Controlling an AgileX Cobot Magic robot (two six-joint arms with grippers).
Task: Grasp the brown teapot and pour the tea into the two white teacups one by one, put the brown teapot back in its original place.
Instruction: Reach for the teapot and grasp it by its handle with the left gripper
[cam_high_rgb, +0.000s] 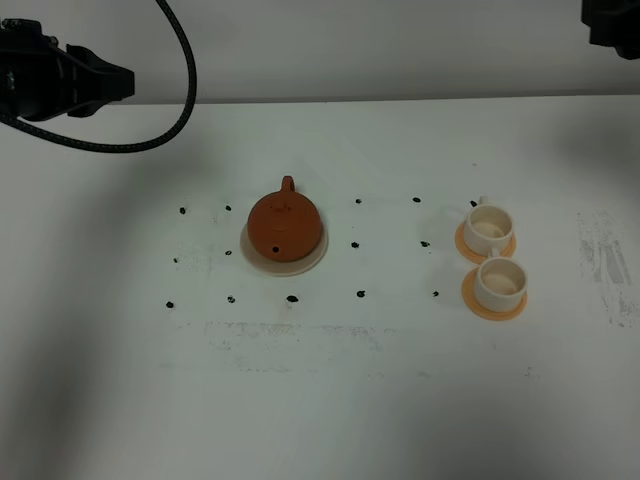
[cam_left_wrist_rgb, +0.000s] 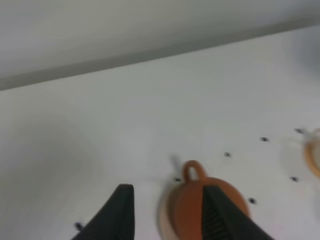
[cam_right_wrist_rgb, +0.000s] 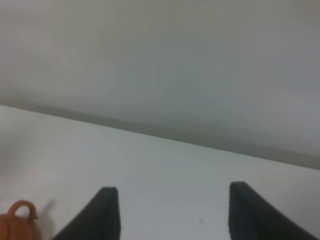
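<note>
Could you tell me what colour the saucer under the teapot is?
The saucer is cream-beige; exterior high view.

The teapot (cam_high_rgb: 284, 226) sat on the saucer (cam_high_rgb: 314, 258) a little left of the middle of the desk (cam_high_rgb: 320, 400), its handle turned toward the far edge, with small marks (cam_high_rgb: 356, 246) dotted on the desk around it. Well apart toward the right edge stood the two teacups (cam_high_rgb: 489, 226), each on its own coaster (cam_high_rgb: 466, 243), one just behind the other and the nearer one (cam_high_rgb: 501, 281) set slightly further right. The left hand (cam_high_rgb: 124, 82) hung over the far left corner, the right hand (cam_right_wrist_rgb: 172, 192) by the far right corner.
</note>
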